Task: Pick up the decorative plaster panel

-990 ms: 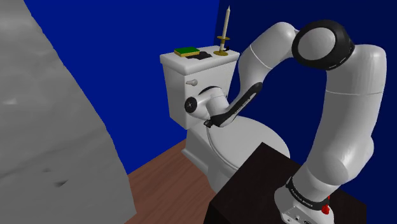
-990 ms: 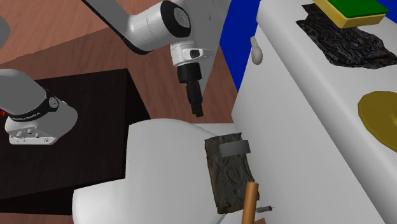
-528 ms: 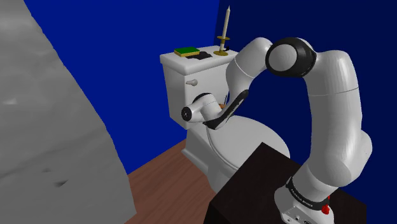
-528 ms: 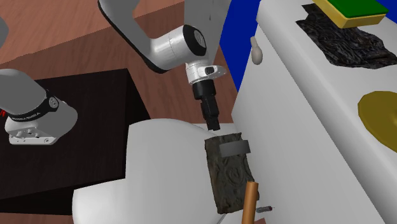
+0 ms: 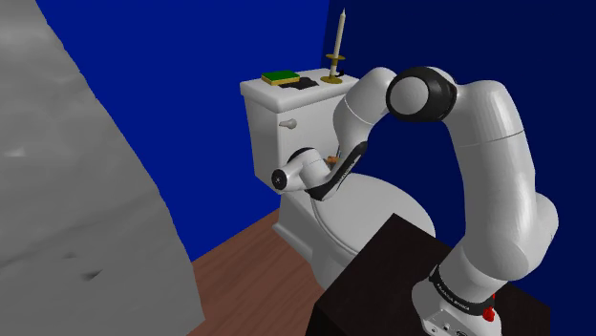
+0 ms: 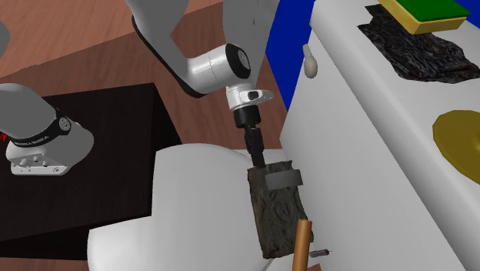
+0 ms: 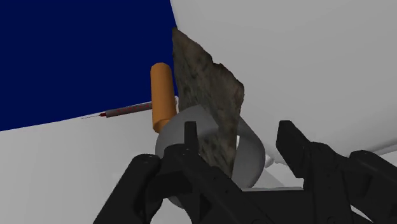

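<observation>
Currently: my gripper (image 7: pixel 240 135), fingers wide apart, straddles the near end of the panel (image 7: pixel 205 86) leaning against the toilet tank (image 6: pixel 346 131), placed to clamp its faces.

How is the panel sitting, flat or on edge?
On edge: the panel stands on the toilet lid, leaning toward the tank, its narrow end facing the open gripper.

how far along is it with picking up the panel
Approach looks done: the gripper is at the end of the panel. In hand: the open fingers straddle that end, not yet clasping it. Left: close and lift; the panel rests on the toilet lid.
</observation>
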